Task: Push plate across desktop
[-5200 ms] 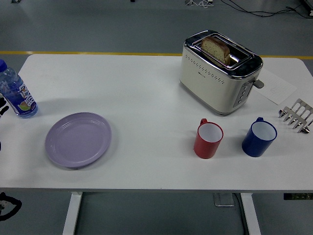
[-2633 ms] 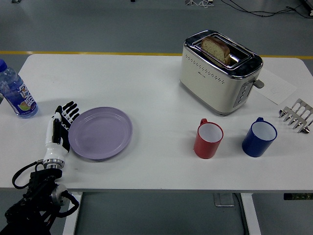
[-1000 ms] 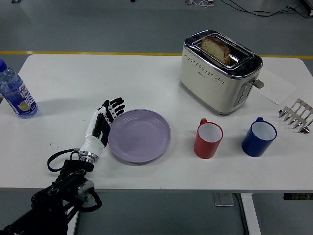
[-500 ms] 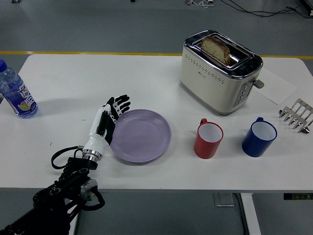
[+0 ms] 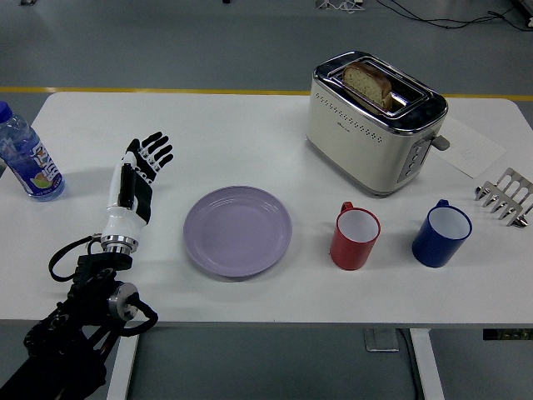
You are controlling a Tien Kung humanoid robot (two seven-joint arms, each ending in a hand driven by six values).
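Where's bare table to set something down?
Free: the far-left stretch between water bottle and toaster, and the near strip in front of the purple plate. Crowded: right side, around red mug, blue mug and toast rack.

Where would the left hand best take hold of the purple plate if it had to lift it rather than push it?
Probably at the purple plate's left rim, the edge nearest the left hand, coming in low from the left. It lies flat, so only the thin raised rim offers a pinch. The red mug stands close on its right.

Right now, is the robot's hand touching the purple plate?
No, the left hand is off to the plate's left, with bare white table between it and the purple plate.
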